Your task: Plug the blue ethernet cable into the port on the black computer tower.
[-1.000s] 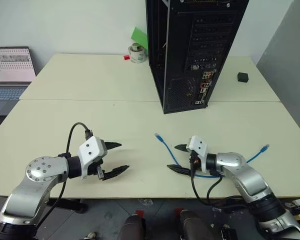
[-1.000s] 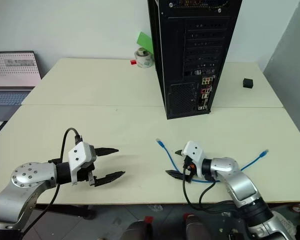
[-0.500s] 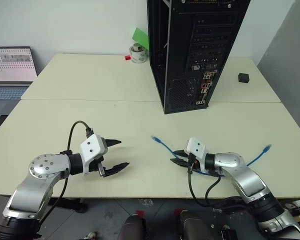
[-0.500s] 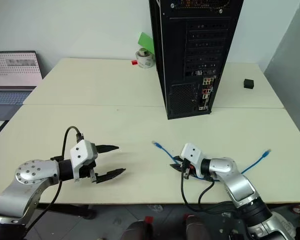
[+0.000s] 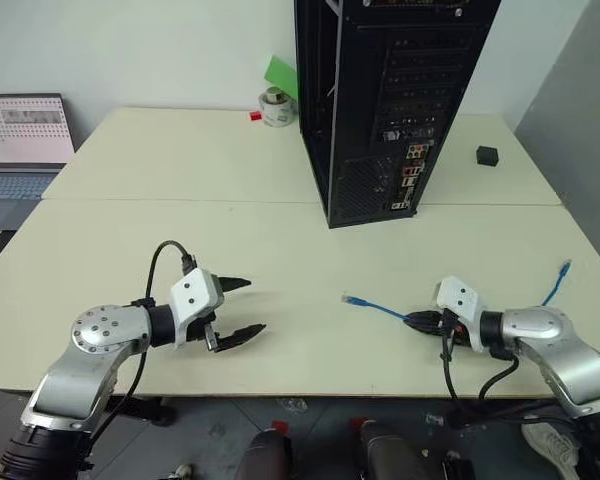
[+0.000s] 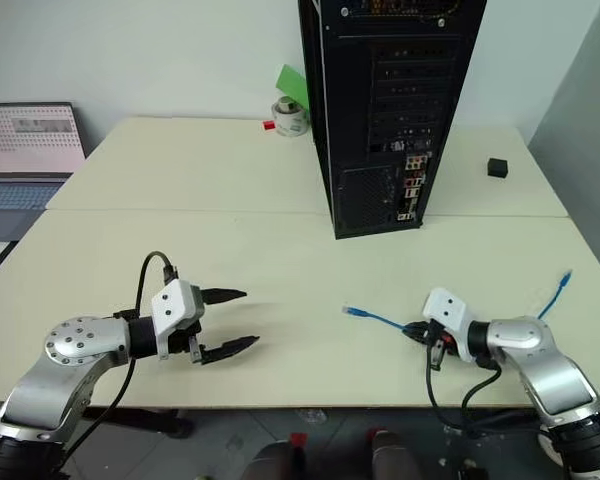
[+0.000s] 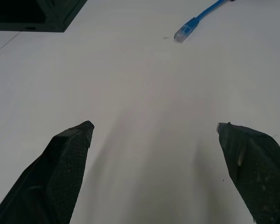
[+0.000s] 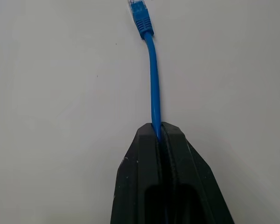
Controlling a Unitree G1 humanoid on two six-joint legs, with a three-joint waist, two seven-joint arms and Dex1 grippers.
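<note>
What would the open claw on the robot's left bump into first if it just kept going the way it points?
Probably the table: the left gripper tilts down at bare tabletop. Further along lies the plug of the blue ethernet cable, but depth is hard to judge.

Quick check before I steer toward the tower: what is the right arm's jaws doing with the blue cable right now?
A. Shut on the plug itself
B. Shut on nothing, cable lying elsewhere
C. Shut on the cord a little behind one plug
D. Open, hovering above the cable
C: the right gripper has its jaws pinched on the blue ethernet cable, with a short stretch of cord and the plug sticking out past them.
</note>
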